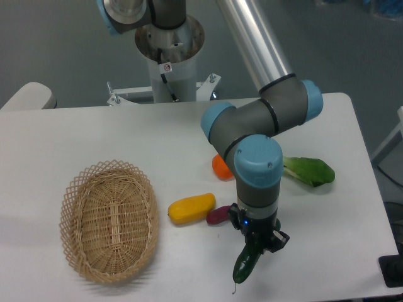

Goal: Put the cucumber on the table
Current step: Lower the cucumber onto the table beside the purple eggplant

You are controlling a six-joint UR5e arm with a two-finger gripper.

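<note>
The dark green bumpy cucumber (245,265) hangs tilted, stem tip pointing down toward the front of the white table (94,132). My gripper (259,242) is shut on the cucumber's middle, near the table's front edge, right of centre. Whether the cucumber's lower tip touches the tabletop cannot be told. The arm's wrist hides the cucumber's top end.
A woven wicker basket (110,220) lies at the front left. A yellow vegetable (191,208) and a small purple-red one (218,216) lie just left of my gripper. An orange fruit (220,167) and a leafy green (308,170) sit behind the arm.
</note>
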